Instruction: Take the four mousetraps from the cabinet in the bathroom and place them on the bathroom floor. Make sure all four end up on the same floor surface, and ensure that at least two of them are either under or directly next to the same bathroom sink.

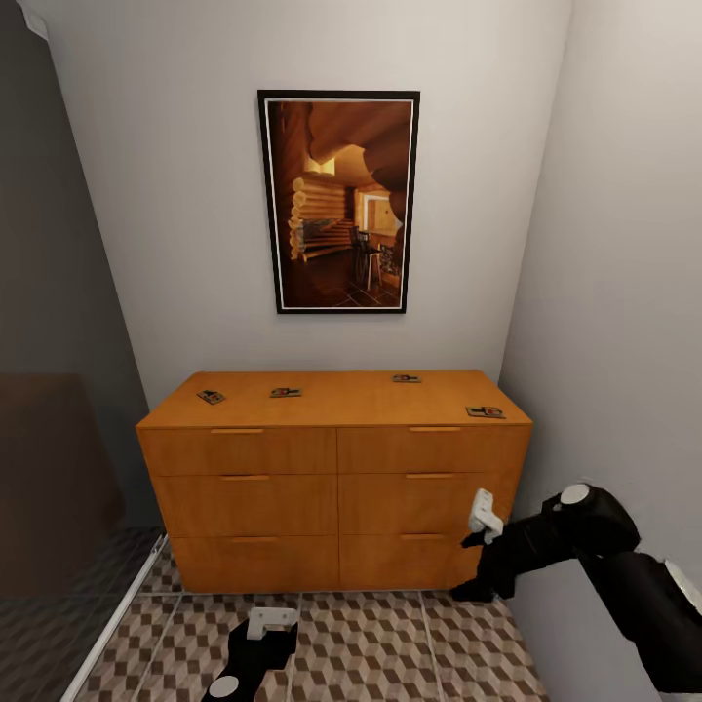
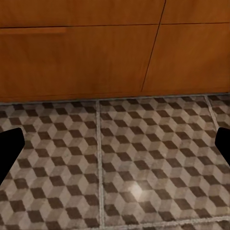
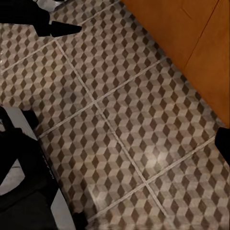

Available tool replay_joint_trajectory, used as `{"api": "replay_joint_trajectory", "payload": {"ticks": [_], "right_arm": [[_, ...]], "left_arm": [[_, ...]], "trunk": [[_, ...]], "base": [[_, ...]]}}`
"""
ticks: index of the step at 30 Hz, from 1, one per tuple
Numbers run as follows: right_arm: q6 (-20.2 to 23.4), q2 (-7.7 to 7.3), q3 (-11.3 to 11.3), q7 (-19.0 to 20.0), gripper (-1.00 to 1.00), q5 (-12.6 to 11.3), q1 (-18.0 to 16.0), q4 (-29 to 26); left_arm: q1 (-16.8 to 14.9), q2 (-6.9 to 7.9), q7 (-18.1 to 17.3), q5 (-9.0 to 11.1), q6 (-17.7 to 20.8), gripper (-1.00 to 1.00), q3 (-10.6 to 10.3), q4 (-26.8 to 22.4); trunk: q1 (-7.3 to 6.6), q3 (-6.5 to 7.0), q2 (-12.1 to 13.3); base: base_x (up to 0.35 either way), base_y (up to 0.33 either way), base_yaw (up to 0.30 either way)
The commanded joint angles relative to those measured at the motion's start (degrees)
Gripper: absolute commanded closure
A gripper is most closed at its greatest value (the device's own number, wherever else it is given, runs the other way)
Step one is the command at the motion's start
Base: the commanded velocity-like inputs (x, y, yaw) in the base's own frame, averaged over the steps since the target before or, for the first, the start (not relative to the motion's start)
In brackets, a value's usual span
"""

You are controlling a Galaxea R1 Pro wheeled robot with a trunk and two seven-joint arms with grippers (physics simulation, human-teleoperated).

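The orange-brown cabinet (image 1: 336, 478) stands against the back wall with its six drawers shut. Four mousetraps lie on its top: one at the left (image 1: 211, 397), one beside it (image 1: 286, 392), one at the back right (image 1: 407, 378) and one at the right front corner (image 1: 485, 412). My left gripper (image 2: 115, 148) hangs low over the cube-patterned bathroom floor (image 1: 370, 643) in front of the cabinet, open and empty. To the right, my right gripper (image 3: 115, 143) points down at the floor near the cabinet's lower right corner, open and empty. The sink is out of view.
A framed picture (image 1: 338, 202) of a log cabin hangs above the cabinet. A white wall (image 1: 624, 322) closes in the right side, close to my right arm. On the left is a dark glass partition (image 1: 58, 439) with a floor rail.
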Motion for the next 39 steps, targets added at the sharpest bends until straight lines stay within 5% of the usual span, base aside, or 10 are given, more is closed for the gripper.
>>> {"api": "replay_joint_trajectory", "payload": {"ticks": [1, 7, 13, 17, 20, 23, 33, 39], "right_arm": [[0.36, -0.03, 2.25, 0.26, -1.0, 0.57, -0.07, 2.01], [-5.13, -0.08, 5.08, -0.57, -1.0, 0.78, -0.07, 14.64], [-12.05, -0.08, 2.21, -0.58, -1.0, 0.78, -0.07, 19.45], [-13.98, -0.08, -3.93, -0.16, -1.0, -0.47, -0.07, 20.28], [-14.5, -0.13, -12.48, 0.2, -1.0, -6.81, -0.07, 20.55], [-14.55, -0.22, -15.63, 0.53, -1.0, -12.35, -0.07, 20.67], [-13.24, -0.83, -13.82, 0.62, -1.0, -15.15, -0.07, 20.55], [-13.11, -1.0, -9.94, 0.62, -1.0, -15.25, -0.07, 20.58]], "left_arm": [[-0.04, 0.07, 0.49, 0.11, -0.18, -1.0, -0.44, 0.04], [-0.04, 0.04, 0.49, 0.1, -0.18, -1.0, -0.52, 0.04], [-0.04, 0.05, 0.49, 0.09, -0.18, -1.0, -0.68, 0.04], [-0.04, 0.03, 0.49, 0.11, -0.15, -1.0, -0.7, 0.08], [-0.04, 0.02, 0.49, 0.13, -0.14, -1.0, -0.8, 0.1], [-0.04, 0.01, 0.49, 0.12, -0.13, -1.0, -0.98, 0.12], [-0.04, 0.01, 0.49, 0.1, -0.15, -1.0, -1.14, 0.1], [-0.04, 0.01, 0.49, 0.09, -0.18, -1.0, -1.15, 0.11]], "trunk": [[0.0, -0.06, -0.04], [0.0, -0.06, -0.04], [0.0, -0.06, -0.04], [0.0, -0.06, -0.04], [0.0, -0.06, -0.04], [0.0, -0.06, -0.04], [0.0, -0.06, -0.04], [0.0, -0.06, -0.04]], "base": [[0.0, 0.0, 0.0], [0.0, 0.0, 0.0], [0.0, 0.0, 0.0], [0.0, 0.0, 0.0], [0.0, 0.0, 0.0], [0.0, 0.0, 0.0], [0.0, 0.0, 0.0], [0.0, 0.0, 0.0]]}}
